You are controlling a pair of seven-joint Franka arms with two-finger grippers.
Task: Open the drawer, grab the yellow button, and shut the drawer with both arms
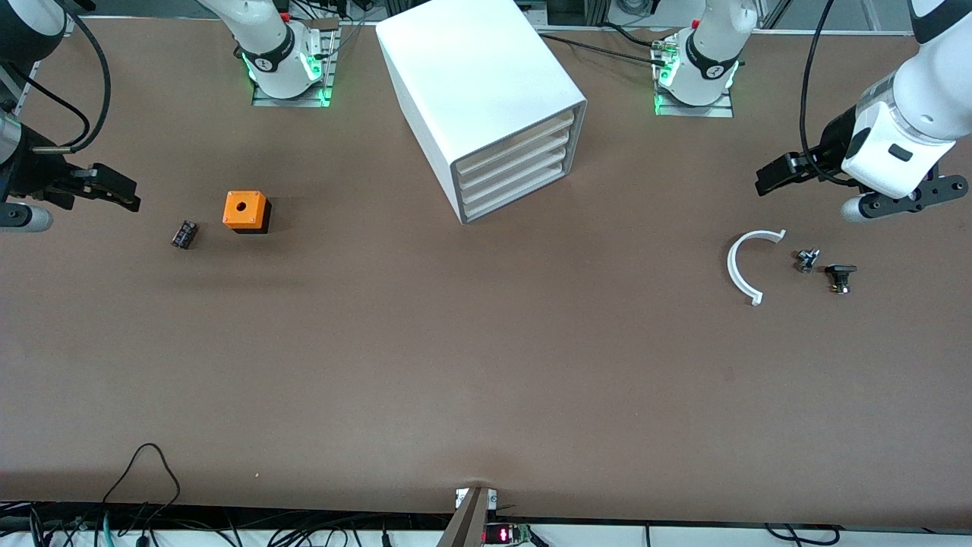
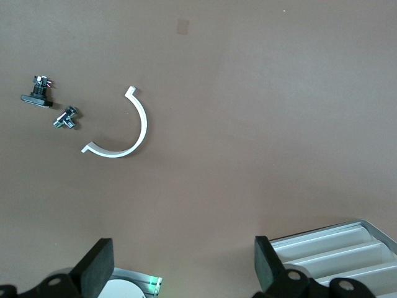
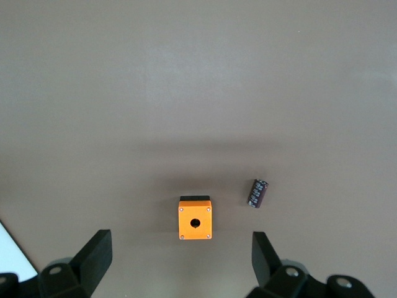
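The white box cabinet (image 1: 474,76) stands at the middle of the table near the robots' bases. Its four white drawers (image 1: 516,165) are all shut; they also show in the left wrist view (image 2: 347,248). A black button shows in the front and left wrist views. My left gripper (image 1: 768,182) hangs open and empty over the table at the left arm's end; its own view shows the wide gap (image 2: 184,267). My right gripper (image 1: 127,199) hangs open and empty over the right arm's end, apart from the orange cube; its jaws stand wide in its own view (image 3: 183,257).
An orange cube with a hole (image 1: 245,210) (image 3: 195,218) and a black cylinder (image 1: 184,234) (image 3: 258,193) lie at the right arm's end. A white curved strip (image 1: 740,266) (image 2: 127,127), a small metal part (image 1: 806,260) and a black part (image 1: 840,275) lie at the left arm's end.
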